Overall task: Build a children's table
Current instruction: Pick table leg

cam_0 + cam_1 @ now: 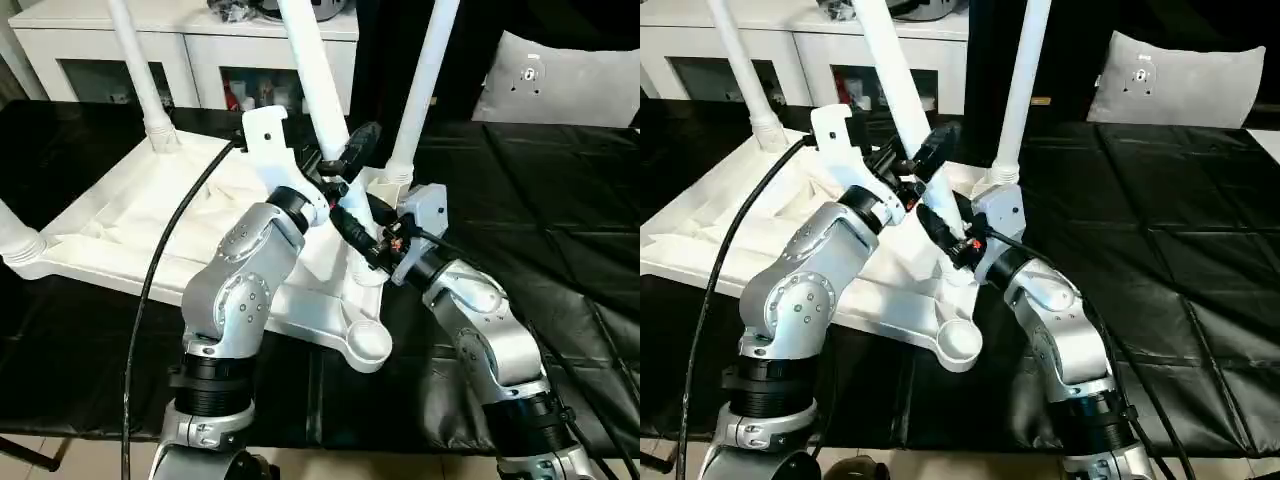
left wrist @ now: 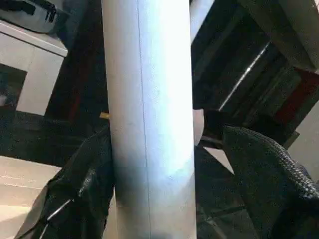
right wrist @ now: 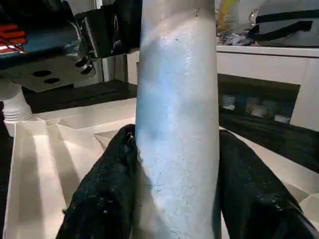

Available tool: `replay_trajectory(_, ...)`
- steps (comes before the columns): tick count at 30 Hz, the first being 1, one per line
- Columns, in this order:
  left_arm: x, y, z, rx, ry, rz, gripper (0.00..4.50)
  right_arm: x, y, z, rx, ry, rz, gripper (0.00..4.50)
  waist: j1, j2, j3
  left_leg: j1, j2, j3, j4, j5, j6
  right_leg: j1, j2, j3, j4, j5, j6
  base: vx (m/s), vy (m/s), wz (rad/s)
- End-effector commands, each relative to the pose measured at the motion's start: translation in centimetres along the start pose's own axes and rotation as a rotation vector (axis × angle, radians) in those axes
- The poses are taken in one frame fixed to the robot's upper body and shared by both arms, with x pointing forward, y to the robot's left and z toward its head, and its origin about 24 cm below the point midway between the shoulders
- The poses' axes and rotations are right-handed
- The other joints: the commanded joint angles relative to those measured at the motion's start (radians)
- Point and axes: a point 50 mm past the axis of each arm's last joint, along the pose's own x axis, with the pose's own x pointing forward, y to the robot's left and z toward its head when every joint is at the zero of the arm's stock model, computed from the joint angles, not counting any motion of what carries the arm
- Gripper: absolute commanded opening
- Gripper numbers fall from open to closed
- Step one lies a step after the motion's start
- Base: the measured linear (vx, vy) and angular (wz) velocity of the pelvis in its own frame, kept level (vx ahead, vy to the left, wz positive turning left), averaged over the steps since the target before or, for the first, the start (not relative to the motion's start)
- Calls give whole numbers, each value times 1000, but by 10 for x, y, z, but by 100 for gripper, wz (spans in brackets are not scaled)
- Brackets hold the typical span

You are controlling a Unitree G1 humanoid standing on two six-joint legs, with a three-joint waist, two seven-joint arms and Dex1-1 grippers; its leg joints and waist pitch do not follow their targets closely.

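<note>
Table top (image 1: pixel 150 215) lies upside down on black-covered table (image 1: pixel 560 250), ribbed underside up so corner sockets face up for legs. 3 legs already stand in sockets: far-left (image 1: pixel 140 70), far-right (image 1: pixel 425 80), one at left edge (image 1: pixel 15 235). Near socket (image 1: pixel 368 340) empty, prob. where the 4th goes.

4th leg (image 1: pixel 315 75) is tilted, its lower end hidden by the grippers, near the top's right edge.

R gripper (image 3: pixel 174 189) clamped on the leg low down, a finger each side, contact clear in wrist view. L gripper (image 2: pixel 184 169) higher up: one finger (image 2: pixel 79 189) touching the leg, other finger (image 2: pixel 269 169) off it, so jaws apart, loose guide not a hold. Likely R carries and L steadies the tilt while seating.

White cabinet (image 1: pixel 110 45) behind, cushion (image 1: pixel 560 80) far right, both irrelevant.
</note>
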Motion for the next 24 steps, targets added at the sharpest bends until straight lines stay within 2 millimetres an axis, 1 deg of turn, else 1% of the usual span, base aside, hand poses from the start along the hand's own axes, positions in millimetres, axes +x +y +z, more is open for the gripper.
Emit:
replay_trajectory(1, 3, -3, -7, 97, 46, -28, 322, 4, 3, 4, -16, -20, 28, 186, -4, -10, -69, 18, 50, -14, -63, -83, 32, 48, -77, 43, -65, 58, -171, 0, 0, 0)
replay_trajectory(2, 3, -3, -7, 109, 48, -29, 322, 4, 3, 4, -15, -21, 29, 186, -4, -10, -69, 18, 50, -14, -63, -83, 32, 48, -77, 43, -65, 58, -171, 0, 0, 0)
replay_trajectory(3, 2, 0, -7, 166, 56, -33, 322, 4, 3, 4, -14, -22, 31, 186, -4, -7, -70, 20, 51, -15, -65, -82, 30, 45, -77, 43, -66, 54, -165, 0, 0, 0)
replay_trajectory(5, 2, 3, -8, 221, 62, -34, 322, 4, 3, 3, -13, -23, 33, 186, -4, -6, -71, 20, 51, -15, -64, -78, 25, 45, -77, 43, -63, 66, -165, 0, 0, 0)
replay_trajectory(6, 1, 5, -8, 245, 63, -28, 312, 4, 4, 3, -13, -24, 35, 186, -4, -5, -72, 20, 51, -15, -64, -75, 23, 46, -77, 43, -62, 75, -166, 0, 0, 0)
replay_trajectory(7, 1, 6, -8, 257, 64, -25, 281, 4, 4, 3, -14, -24, 36, 186, -5, -4, -72, 21, 51, -14, -63, -76, 21, 45, -77, 43, -61, 82, -171, 0, 0, 0)
replay_trajectory(8, 1, 8, -8, 281, 61, -17, 281, 4, 4, 3, -14, -25, 39, 186, -5, -3, -72, 21, 52, -15, -64, -75, 20, 45, -77, 43, -61, 87, -173, 0, 0, 0)
replay_trajectory(9, 1, 9, -8, 293, 60, -13, 272, 4, 4, 3, -14, -25, 40, 186, -5, -4, -72, 20, 52, -15, -64, -75, 19, 46, -77, 43, -61, 93, -173, 0, 0, 0)
replay_trajectory(10, 1, 9, -9, 307, 62, -12, 263, 4, 4, 3, -15, -26, 41, 186, -4, -4, -73, 22, 52, -15, -64, -75, 17, 46, -79, 43, -59, 100, -178, 0, 0, 0)
replay_trajectory(11, 1, 10, -10, 318, 64, -13, 263, 5, 4, 3, -15, -27, 42, 186, -4, -3, -72, 21, 52, -15, -64, -77, 17, 46, -78, 43, -60, 99, -179, 0, 0, 0)
replay_trajectory(12, 0, 10, -10, 326, 66, -12, 250, 5, 4, 3, -16, -27, 42, 186, -4, -4, -72, 20, 52, -15, -64, -80, 16, 47, -79, 43, -59, 98, -180, 0, 0, 0)
replay_trajectory(16, 0, 11, -11, 335, 63, -16, 239, 5, 4, 3, -18, -28, 44, 186, -4, -5, -72, 21, 52, -14, -64, -85, 16, 47, -79, 43, -59, 88, -185, 0, 0, 0)
replay_trajectory(18, 0, 11, -11, 326, 59, -16, 226, 5, 4, 3, -19, -28, 44, 186, -4, -4, -72, 20, 52, -14, -64, -86, 15, 47, -79, 43, -59, 87, -188, 0, 0, 0)
replay_trajectory(19, 0, 10, -11, 262, 46, -18, 223, 5, 3, 2, -26, -26, 40, 186, -4, -4, -72, 20, 51, -14, -64, -86, 16, 47, -79, 43, -59, 88, -189, 0, 0, 0)
replay_trajectory(20, 0, 9, -11, 235, 41, -18, 221, 5, 3, 2, -30, -25, 35, 186, -4, -5, -71, 19, 51, -13, -64, -89, 14, 47, -80, 43, -60, 84, -194, 0, 0, 0)
replay_trajectory(21, 0, 8, -10, 165, 27, -20, 217, 6, 2, 2, -44, -21, 20, 186, -3, -6, -71, 19, 51, -13, -63, -87, 10, 48, -82, 43, -59, 86, -201, 0, 0, 0)
replay_trajectory(22, 0, 6, -9, 93, 17, -30, 217, 6, 2, 1, -38, -11, 20, 186, -3, -6, -71, 19, 51, -13, -63, -87, 10, 48, -82, 43, -59, 86, -201, 0, 0, 0)
replay_trajectory(23, 0, 4, -8, 32, 13, -41, 212, 6, 2, 0, -31, -1, 29, 186, -3, -6, -71, 19, 49, -11, -62, -92, 10, 48, -80, 43, -58, 85, -213, 0, 0, 0)
replay_trajectory(24, 0, 3, -7, -8, 5, -49, 207, 5, 1, -1, -24, 2, 29, 186, -3, -5, -70, 20, 50, -13, -63, -101, 17, 47, -79, 43, -62, 73, -210, 0, 0, 0)
